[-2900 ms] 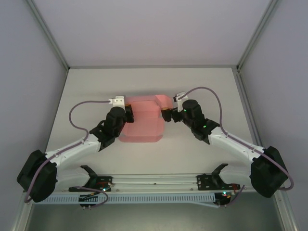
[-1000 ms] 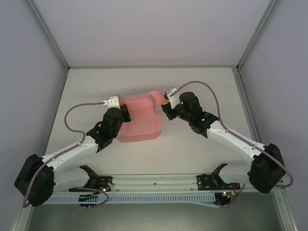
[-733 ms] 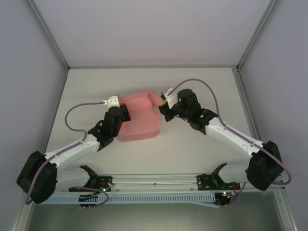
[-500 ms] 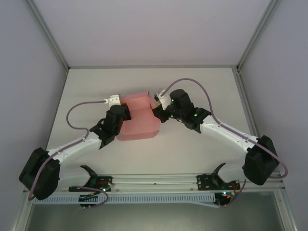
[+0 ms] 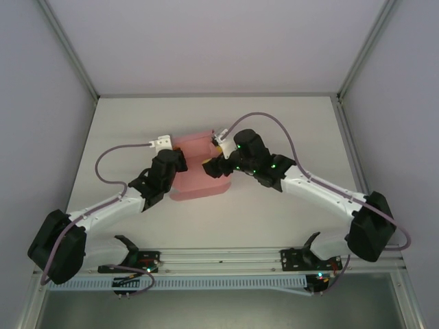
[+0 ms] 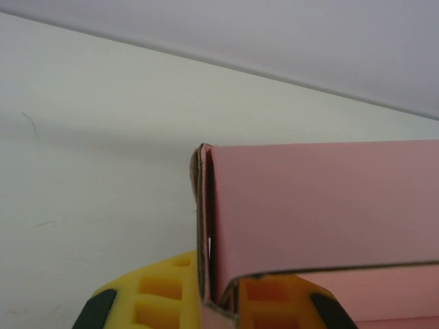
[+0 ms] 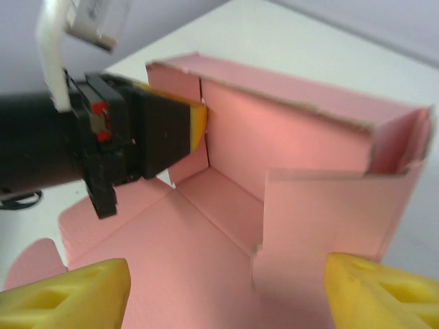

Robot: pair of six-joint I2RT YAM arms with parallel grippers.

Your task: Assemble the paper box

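The pink paper box (image 5: 195, 179) lies partly folded in the middle of the table, its far wall standing up. My left gripper (image 5: 177, 159) is shut on the box's upright left corner; in the left wrist view the folded card edge (image 6: 206, 226) runs down between the yellow pads (image 6: 154, 295). My right gripper (image 5: 211, 166) hovers open over the box's right side. In the right wrist view its yellow fingertips (image 7: 374, 291) stand wide apart over the box floor (image 7: 171, 267), with a raised side flap (image 7: 322, 226) between them and the left gripper (image 7: 195, 120) pinching the far wall.
The white table (image 5: 288, 130) is bounded by grey walls at the back and both sides. A metal rail (image 5: 219, 259) with the arm bases runs along the near edge.
My right gripper has moved left over the box, pushing the right side flap inward and upright. The left gripper has kept its hold on the left corner.
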